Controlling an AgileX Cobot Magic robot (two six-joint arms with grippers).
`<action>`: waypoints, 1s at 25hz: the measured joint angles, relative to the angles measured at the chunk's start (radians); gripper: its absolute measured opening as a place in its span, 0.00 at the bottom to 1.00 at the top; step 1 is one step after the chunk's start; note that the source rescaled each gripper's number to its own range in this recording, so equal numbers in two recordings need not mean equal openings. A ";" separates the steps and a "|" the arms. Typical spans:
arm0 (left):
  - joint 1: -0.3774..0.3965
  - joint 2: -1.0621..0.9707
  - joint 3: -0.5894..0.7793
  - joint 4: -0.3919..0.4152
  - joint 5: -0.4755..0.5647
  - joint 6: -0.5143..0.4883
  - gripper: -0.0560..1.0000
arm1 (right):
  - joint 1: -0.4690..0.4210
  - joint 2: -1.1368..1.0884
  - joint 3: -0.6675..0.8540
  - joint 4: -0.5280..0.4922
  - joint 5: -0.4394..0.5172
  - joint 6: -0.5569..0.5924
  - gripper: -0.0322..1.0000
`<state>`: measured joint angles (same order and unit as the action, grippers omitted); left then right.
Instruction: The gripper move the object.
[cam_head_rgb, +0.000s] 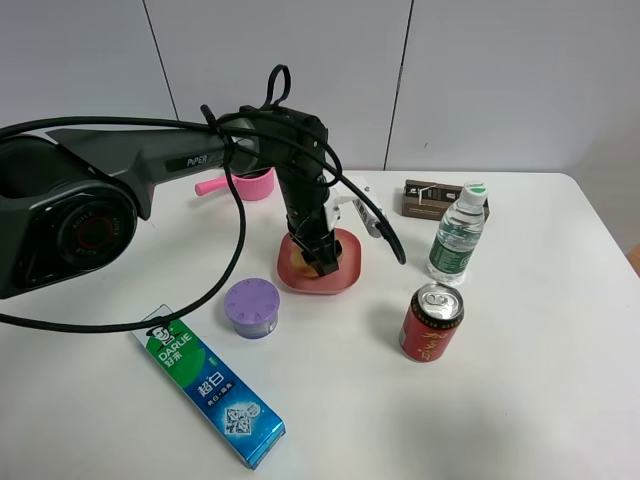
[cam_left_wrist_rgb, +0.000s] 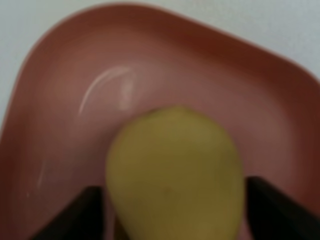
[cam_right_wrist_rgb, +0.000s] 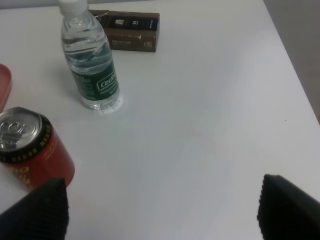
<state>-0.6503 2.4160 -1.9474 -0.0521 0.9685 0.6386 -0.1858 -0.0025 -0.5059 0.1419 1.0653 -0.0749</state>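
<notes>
Potato (cam_left_wrist_rgb: 175, 170) is looking firm, light and a bit slippery, with the left end effector (cam_left_wrist_rgb: 175, 200) opening around its wide middle on the pink plate (cam_left_wrist_rgb: 60, 100).

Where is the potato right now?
In the left wrist view the potato sits between the left gripper's opening fingers on the pink plate; that plate is mid-table, beside the purple container.
</notes>
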 joint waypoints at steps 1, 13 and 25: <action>0.000 0.000 0.000 0.005 0.002 0.000 0.76 | 0.000 0.000 0.000 0.000 0.000 0.000 1.00; -0.033 -0.159 0.000 0.177 0.051 -0.058 0.87 | 0.000 0.000 0.000 0.000 0.000 0.000 1.00; 0.019 -0.591 0.000 0.580 0.184 -0.217 0.87 | 0.000 0.000 0.000 0.000 0.000 0.000 1.00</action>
<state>-0.6312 1.8253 -1.9474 0.5281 1.1529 0.4219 -0.1858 -0.0025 -0.5059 0.1422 1.0653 -0.0749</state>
